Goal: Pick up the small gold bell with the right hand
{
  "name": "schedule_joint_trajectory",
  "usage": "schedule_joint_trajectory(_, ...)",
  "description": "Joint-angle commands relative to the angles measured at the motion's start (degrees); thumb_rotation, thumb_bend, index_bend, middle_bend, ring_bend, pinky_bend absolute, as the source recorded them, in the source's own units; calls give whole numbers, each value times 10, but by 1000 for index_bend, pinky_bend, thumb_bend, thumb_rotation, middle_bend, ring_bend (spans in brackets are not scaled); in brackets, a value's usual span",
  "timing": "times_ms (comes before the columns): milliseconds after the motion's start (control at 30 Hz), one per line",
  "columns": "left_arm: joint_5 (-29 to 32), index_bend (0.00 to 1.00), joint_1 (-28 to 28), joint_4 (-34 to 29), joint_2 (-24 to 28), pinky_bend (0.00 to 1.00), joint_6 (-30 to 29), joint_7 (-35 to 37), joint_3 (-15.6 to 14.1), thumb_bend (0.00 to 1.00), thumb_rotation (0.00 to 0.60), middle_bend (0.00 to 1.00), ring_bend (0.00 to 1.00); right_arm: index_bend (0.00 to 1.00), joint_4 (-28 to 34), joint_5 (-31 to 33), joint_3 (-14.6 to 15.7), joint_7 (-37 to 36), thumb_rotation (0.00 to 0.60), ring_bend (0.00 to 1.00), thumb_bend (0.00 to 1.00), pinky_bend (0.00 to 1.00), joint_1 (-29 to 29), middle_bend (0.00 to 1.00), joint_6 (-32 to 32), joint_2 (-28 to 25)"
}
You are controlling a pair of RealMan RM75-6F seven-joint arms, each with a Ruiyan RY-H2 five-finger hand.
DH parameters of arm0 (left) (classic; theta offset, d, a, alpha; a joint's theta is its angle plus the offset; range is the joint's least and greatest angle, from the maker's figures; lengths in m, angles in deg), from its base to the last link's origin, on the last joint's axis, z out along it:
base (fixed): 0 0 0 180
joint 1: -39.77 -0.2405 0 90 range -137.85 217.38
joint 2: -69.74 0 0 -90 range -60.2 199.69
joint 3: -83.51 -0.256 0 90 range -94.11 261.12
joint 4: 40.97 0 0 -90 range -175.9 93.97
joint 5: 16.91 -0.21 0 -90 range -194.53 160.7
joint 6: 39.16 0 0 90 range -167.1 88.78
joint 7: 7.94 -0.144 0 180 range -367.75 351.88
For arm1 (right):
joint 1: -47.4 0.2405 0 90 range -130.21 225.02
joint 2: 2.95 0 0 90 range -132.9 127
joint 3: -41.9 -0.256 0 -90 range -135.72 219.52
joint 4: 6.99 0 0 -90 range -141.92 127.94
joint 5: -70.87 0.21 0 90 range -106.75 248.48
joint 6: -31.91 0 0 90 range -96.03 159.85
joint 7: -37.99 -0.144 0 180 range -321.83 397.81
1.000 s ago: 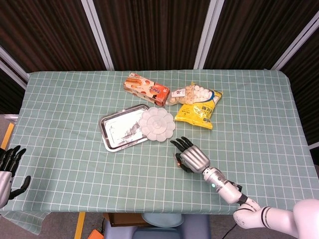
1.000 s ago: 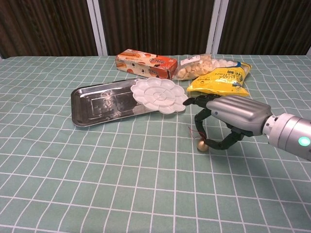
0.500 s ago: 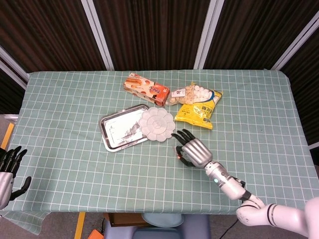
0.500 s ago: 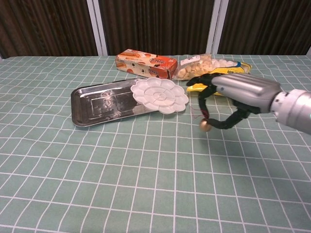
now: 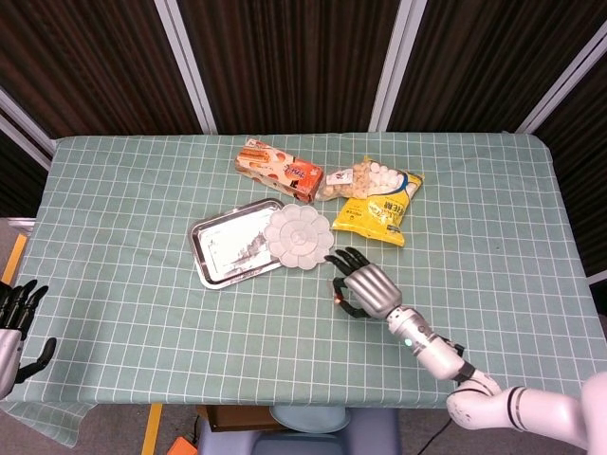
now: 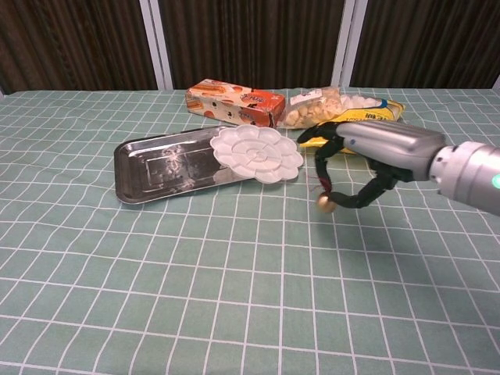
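Observation:
The small gold bell (image 6: 324,203) hangs clear of the green checked tablecloth, pinched between the thumb and a finger of my right hand (image 6: 373,155). A thin red cord runs up from it. In the head view the bell (image 5: 338,301) shows as a small glint at the left edge of the right hand (image 5: 365,289), just below the white palette. My left hand (image 5: 16,322) is held well up at the table's front left corner, fingers apart, holding nothing.
A steel tray (image 6: 152,168) lies left of the hand with a white flower-shaped palette (image 6: 257,153) on its right end. Behind are an orange snack box (image 6: 234,101), a clear bag of white snacks (image 6: 316,105) and a yellow bag (image 5: 375,214).
The right hand has lifted the bell off the cloth and carried it up and slightly back toward the yellow bag. In the last half second it barely moved. The left hand barely moved.

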Motion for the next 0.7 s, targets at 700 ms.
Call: schedule_joint_trajectory(700,3,0,-7,-3,5,47,-11,-3,4,410,600,0,0,812,-67,4,4,-14,600,0,586,0,29,195,37,70)
